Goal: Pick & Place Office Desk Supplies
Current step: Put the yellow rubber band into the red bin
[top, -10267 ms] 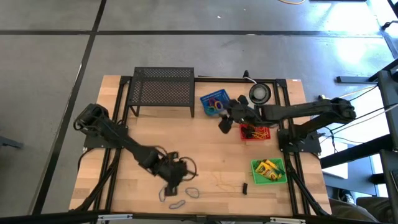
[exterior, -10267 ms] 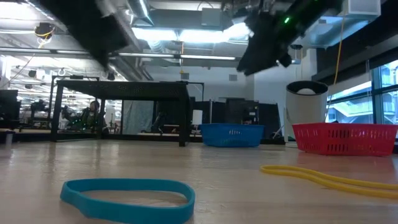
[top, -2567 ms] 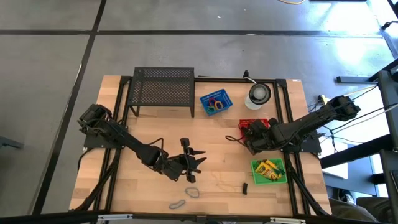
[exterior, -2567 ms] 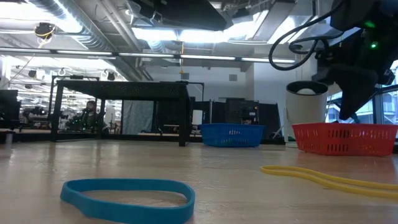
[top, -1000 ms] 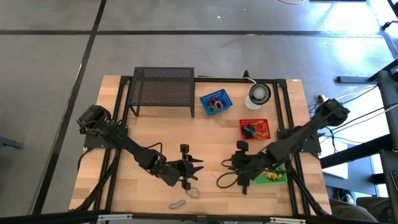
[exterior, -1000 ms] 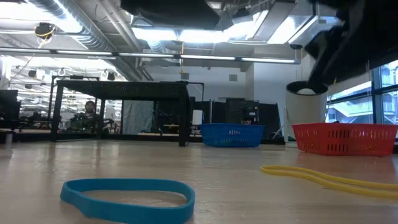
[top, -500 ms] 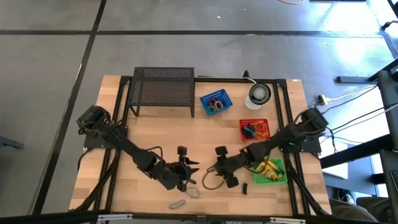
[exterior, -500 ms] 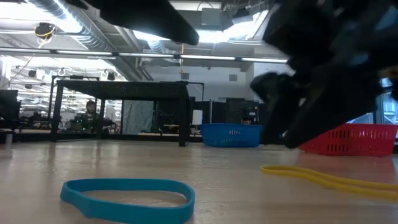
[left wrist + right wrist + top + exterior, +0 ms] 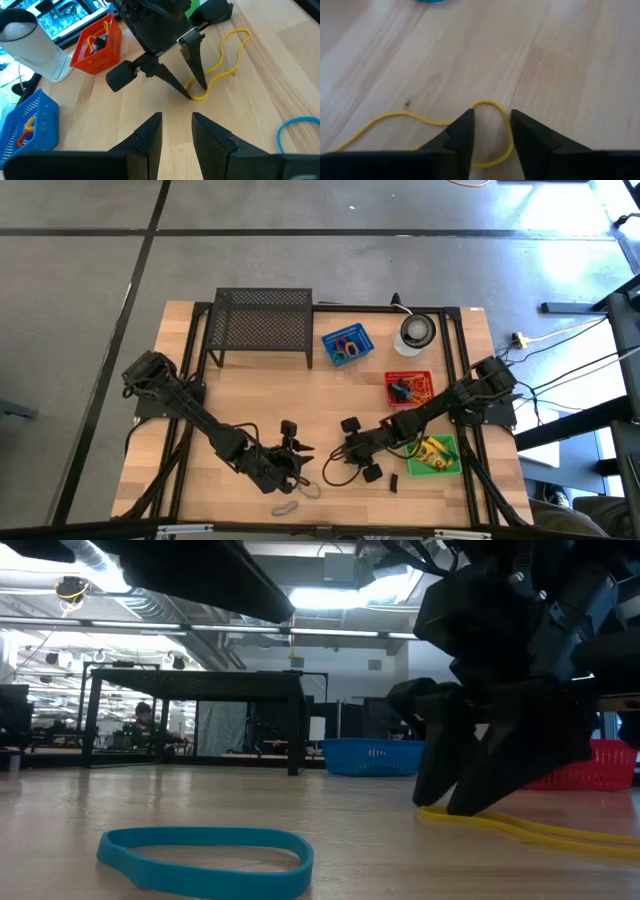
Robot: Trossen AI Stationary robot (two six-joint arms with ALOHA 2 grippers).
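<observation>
A yellow rubber band (image 9: 225,55) (image 9: 395,116) (image 9: 520,825) lies flat on the wood. My right gripper (image 9: 196,93) (image 9: 491,125) (image 9: 337,454) (image 9: 450,808) is open and slants down onto the band's near end loop (image 9: 490,104), one finger on either side of it. My left gripper (image 9: 176,125) (image 9: 300,458) hovers open just left of it, with nothing between its fingers. A blue rubber band (image 9: 205,855) (image 9: 300,132) lies flat nearer the front edge. My right gripper's fingers (image 9: 462,131) stand astride the yellow band's end loop (image 9: 507,127). They come from above, slanting in from the table's right, and the tips are down at the table top. The band lies slack and flat. I cannot tell whether a finger touches it.
At the back stand a black mesh rack (image 9: 262,325), a blue basket (image 9: 346,344) and a white-and-dark disc (image 9: 416,330). A red basket (image 9: 410,388) and a green box (image 9: 437,458) sit at the right, and a small black clip (image 9: 393,483) lies near the front.
My right gripper has swung from beside the blue basket toward the front edge, sunk to the table top, and rolled, so that its fingers now straddle the yellow band's end. My left gripper has edged slightly toward the table's right. The bands lie where they were.
</observation>
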